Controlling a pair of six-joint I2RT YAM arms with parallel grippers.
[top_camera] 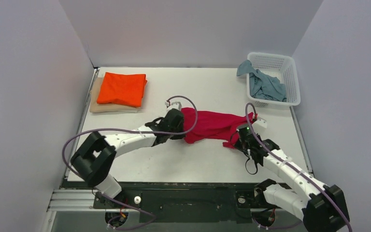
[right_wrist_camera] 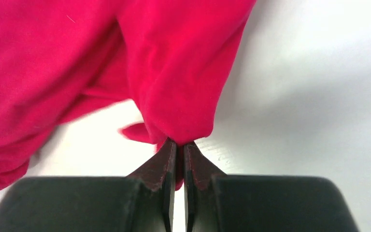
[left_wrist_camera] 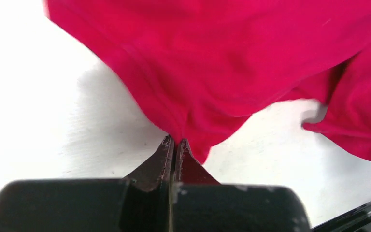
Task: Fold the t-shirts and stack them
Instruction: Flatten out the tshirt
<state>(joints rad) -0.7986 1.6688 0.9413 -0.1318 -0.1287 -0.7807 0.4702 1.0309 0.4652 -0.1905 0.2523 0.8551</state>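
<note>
The crimson red t-shirt (top_camera: pixel 211 124) hangs bunched between my two grippers over the middle of the table. My left gripper (top_camera: pixel 179 126) is shut on its left end; in the left wrist view the cloth (left_wrist_camera: pixel 222 63) is pinched at the gripper (left_wrist_camera: pixel 175 141). My right gripper (top_camera: pixel 241 131) is shut on its right end; in the right wrist view the cloth (right_wrist_camera: pixel 174 72) is pinched at the gripper (right_wrist_camera: pixel 176 143). The orange t-shirt (top_camera: pixel 122 88) lies folded on the folded beige t-shirt (top_camera: pixel 101 107) at the back left. The grey-blue t-shirt (top_camera: pixel 265 83) lies crumpled in the basket.
The white lattice basket (top_camera: pixel 291 77) stands at the back right corner. Grey walls close the table on the left, back and right. A black rail runs along the near edge by the arm bases.
</note>
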